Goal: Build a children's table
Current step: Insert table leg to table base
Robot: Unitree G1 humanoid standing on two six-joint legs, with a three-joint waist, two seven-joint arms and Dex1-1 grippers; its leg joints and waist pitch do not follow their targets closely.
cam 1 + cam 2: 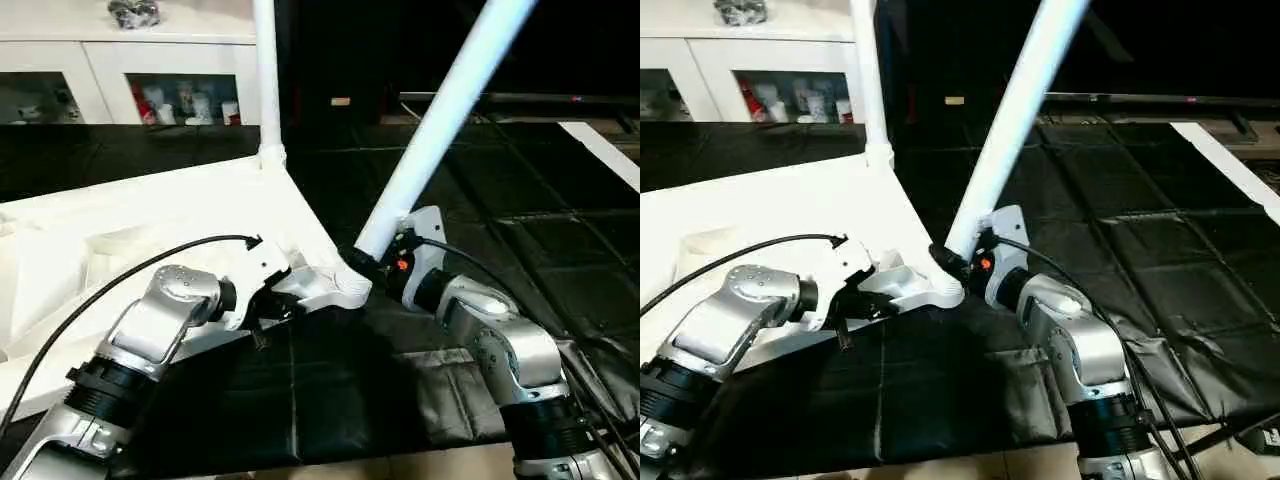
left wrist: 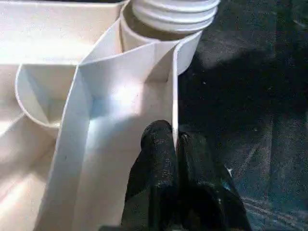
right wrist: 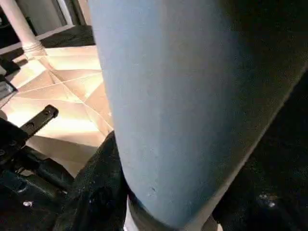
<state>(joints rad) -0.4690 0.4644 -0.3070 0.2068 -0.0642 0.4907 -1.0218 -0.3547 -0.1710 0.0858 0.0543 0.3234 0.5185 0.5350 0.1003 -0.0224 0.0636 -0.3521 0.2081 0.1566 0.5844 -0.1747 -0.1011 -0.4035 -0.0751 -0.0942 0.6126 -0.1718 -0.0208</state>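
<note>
At nine o'clock, our left gripper [image 2: 174,144] pinches the thin rim wall of the white ribbed plastic tabletop [image 1: 150,215], which lies underside-up with one white tubular leg [image 1: 266,70] already upright at twelve. At three o'clock, our right gripper [image 1: 372,262] clasps the long tilted white leg [image 1: 445,110] at the near corner socket [image 1: 340,288]. We judge that tilt could cross-thread or jam the leg, and the tabletop could slip.

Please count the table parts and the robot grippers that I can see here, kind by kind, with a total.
tabletop: 1
upright leg and tilted leg: 2
left gripper and right gripper: 2
Total: 5
</note>
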